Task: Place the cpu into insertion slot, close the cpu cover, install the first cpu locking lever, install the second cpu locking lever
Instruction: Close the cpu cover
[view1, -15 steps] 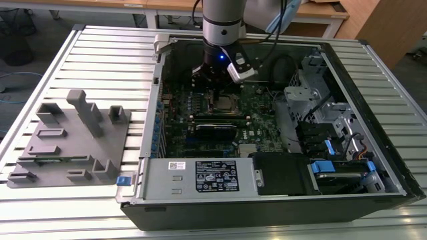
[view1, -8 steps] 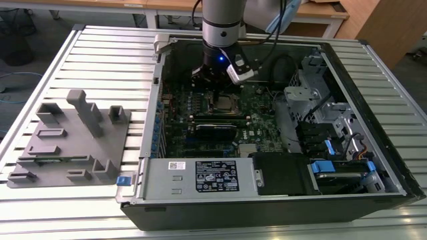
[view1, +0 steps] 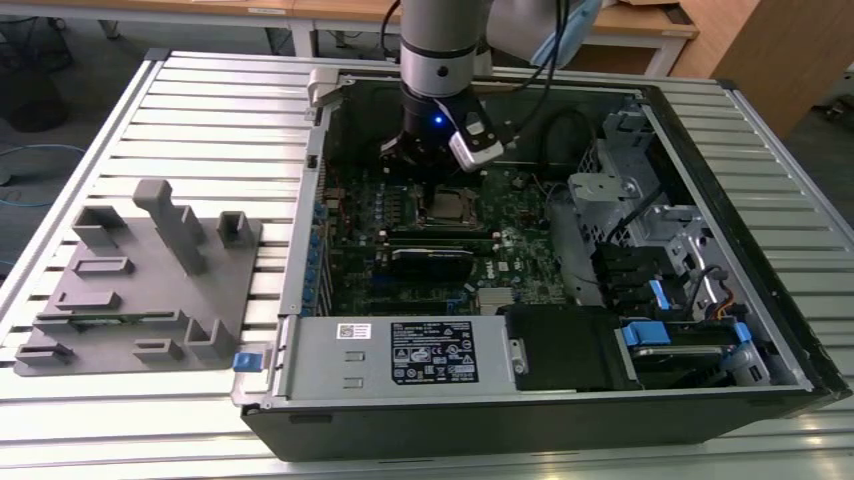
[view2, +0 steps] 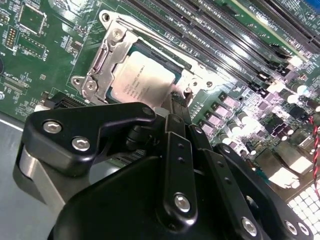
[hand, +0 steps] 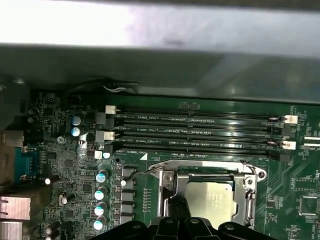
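Now working beside the cpu cover (view2: 102, 65) with the gripper (view2: 179, 100) clenched, cpu (view2: 145, 80) lying in the insertion slot (view2: 159, 54); possibly slipping off the thin locking lever (hand: 142, 172) and gouging the motherboard (view2: 45, 55).

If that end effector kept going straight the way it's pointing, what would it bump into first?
Most likely the cpu cover, at its rim beside the cpu. In the second wrist view, the end effector points down at that edge. Whether it already touches is unclear.

A grey fixture block (view1: 140, 280) lies on the slatted table (view1: 200, 90) — just beside the open computer case (view1: 534, 425)
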